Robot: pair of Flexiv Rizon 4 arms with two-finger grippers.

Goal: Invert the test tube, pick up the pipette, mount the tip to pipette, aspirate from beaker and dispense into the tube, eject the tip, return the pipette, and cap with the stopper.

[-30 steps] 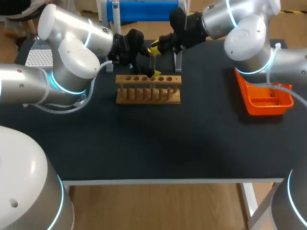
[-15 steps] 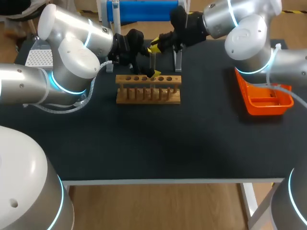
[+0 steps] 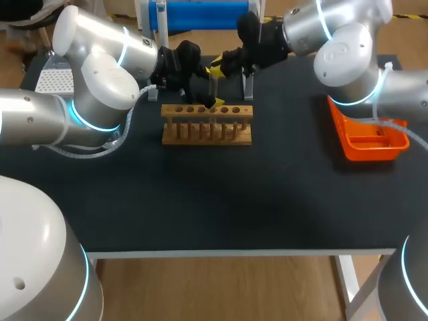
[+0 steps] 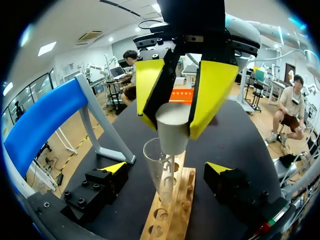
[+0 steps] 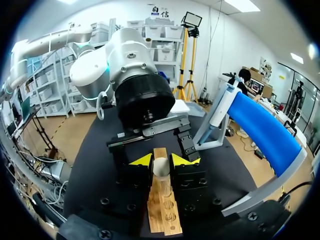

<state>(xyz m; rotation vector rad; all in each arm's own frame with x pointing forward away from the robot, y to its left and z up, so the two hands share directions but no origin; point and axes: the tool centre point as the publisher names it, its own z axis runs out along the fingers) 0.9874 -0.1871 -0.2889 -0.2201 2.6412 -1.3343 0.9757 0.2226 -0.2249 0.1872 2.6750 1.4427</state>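
Wooden rack [image 4: 172,215] stands toward the far side of the black table [image 3: 200,200], and all the action sits over it. One glass tube [image 4: 161,172] is upright in a hole near the rack's middle, its open mouth facing up. Right at that mouth hangs the pale stopper [image 4: 172,131], narrow end down. It is pinched from both sides by the yellow tips of the right claw [image 5: 161,161], which comes in over the rack from its far right. Whether the stopper already touches the rim I cannot tell. The left claw [image 4: 166,168] sits low over the rack, entering from the rack's left. Its two tips are spread wide either side of the tube and, as far as its wrist view shows, clear of the glass; it holds nothing.

From this I judge the work to be at its last step, capping. Whether there is liquid in the tube I cannot tell. An orange tray [image 3: 368,137] lies well to the right of the rack, out of play.

The next move calls for lining the stopper up with the mouth, then a straight descent along the tube's axis, then a light push to seat it. The stopper looks off to one side of the mouth, and that offset could catch the rim and tip the tube in its hole. The left claw could close on the glass to steady it before pressure goes on.
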